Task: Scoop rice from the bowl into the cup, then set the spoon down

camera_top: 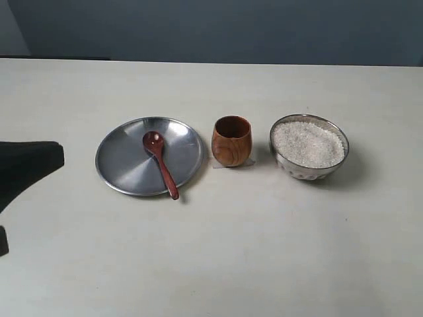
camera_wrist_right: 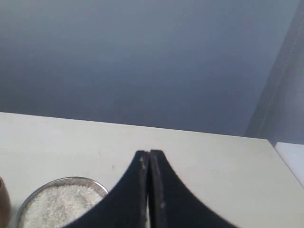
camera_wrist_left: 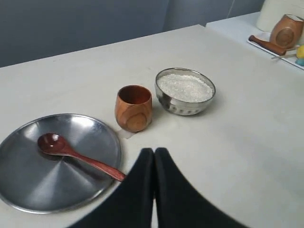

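My left gripper (camera_wrist_left: 154, 152) and right gripper (camera_wrist_right: 149, 154) are both pressed closed, empty. One spoon (camera_top: 160, 162) lies on one plate (camera_top: 119, 165); one cup (camera_top: 231, 142) stands at the plate's 3 o'clock, and one bowl (camera_top: 307, 173) of rice (camera_top: 308, 143) at the cup's 3 o'clock.

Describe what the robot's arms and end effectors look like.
Both the left end effector and the right end effector are matte black, each with two smooth fingers, narrow at the tip and flaring wide toward the base. No cables or markings show. The arms are mostly out of frame.

Pale table (camera_top: 211, 264) w/ plain blue-grey wall (camera_top: 211, 26) behind, soft even light.
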Tool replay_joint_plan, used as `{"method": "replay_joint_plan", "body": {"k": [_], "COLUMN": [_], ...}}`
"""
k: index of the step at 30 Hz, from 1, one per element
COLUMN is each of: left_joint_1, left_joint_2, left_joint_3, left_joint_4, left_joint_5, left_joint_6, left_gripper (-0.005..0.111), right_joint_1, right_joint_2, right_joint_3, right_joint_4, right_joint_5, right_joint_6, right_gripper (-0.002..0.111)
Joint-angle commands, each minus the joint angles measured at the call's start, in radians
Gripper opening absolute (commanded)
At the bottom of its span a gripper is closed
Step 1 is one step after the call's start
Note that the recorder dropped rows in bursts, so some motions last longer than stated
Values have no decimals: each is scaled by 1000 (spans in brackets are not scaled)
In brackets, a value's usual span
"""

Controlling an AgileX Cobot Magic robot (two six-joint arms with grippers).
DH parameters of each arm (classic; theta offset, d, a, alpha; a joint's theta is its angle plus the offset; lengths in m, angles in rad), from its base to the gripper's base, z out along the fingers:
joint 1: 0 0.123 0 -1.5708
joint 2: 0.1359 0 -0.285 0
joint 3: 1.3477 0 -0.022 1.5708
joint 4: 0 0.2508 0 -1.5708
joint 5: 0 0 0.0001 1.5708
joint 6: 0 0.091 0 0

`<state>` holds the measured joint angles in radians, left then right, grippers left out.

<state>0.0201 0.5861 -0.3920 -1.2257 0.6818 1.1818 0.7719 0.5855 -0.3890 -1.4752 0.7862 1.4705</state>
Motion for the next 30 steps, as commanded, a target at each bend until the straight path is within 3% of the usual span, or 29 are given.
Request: {"method": "replay_joint_plan", "body": {"k": [1, 7, 11, 15, 19, 21, 25, 30], "left_joint_1": [-2, -2, -2, -2, -2, -2, -2, -2], "left_joint_2": [-80, -194, -249, -279, -279, -279, -279, -279], "left_joint_3": [41, 74, 74, 74, 83, 101, 130, 132], "left_joint_4": [21, 70, 198, 481, 761, 819, 840, 878], "left_joint_5": [27, -116, -239, -389, -437, -458, -444, -455], "left_joint_6": [-9, -72, -162, -412, -673, -767, -773, -913], "left_gripper": [0, 0, 0, 0, 0, 0, 0, 0], "right_joint_1": [-5, -5, -5, -5, -5, -5, -5, -5], "right_joint_2": [-25, -47, -62, -93, -126, -148, -160, -160], "right_joint_3": [11, 52, 86, 109, 129, 136, 136, 136], "right_joint_4": [-12, -3, -3, -49, -48, -50, -50, -45], "right_joint_5": [42, 28, 12, 16, 55, 77, 79, 79], "right_joint_6": [-5, -64, -64, -58, -37, -20, -18, -18], "right_gripper": [-1, -1, -1, -1, -1, -1, -1, -1]}}
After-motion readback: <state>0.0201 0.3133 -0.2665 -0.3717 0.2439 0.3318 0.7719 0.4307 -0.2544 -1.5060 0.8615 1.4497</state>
